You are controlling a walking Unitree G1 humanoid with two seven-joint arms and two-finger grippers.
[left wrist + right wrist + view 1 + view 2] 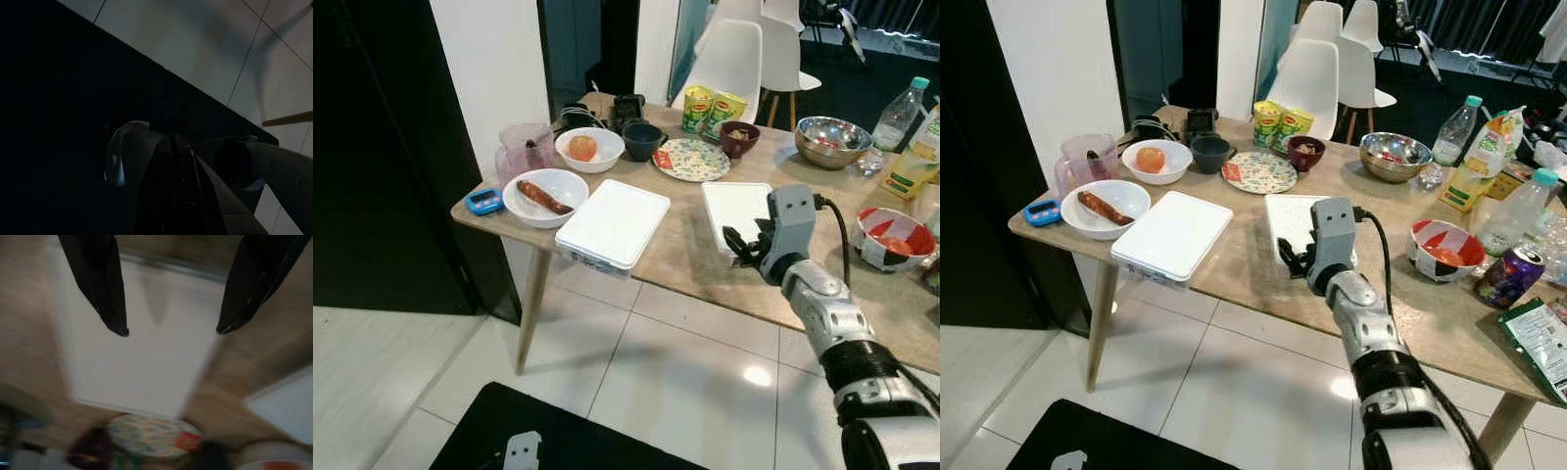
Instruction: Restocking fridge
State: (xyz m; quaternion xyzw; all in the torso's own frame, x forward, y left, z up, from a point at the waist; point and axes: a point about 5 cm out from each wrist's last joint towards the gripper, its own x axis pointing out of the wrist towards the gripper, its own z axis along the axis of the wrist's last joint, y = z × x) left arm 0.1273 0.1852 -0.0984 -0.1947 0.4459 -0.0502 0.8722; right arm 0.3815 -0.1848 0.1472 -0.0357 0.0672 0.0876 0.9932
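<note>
Head views: right gripper (741, 247) reaching over the near edge of the smaller white lidded container (736, 210) on the bench (685, 250), larger white container (614, 222) lying just beside it, bowls and bottles standing behind; restocking judged barely starting, nothing lifted yet. Right wrist view: fingers (105, 293) spreading wide above the smaller lid, gripping nothing. Left wrist view: left gripper (178, 191) hanging idle over a dark mat (58, 122), fingers pressing together.

text: none legible | green packets (713, 111): print too small (bottle labels likewise)
</note>
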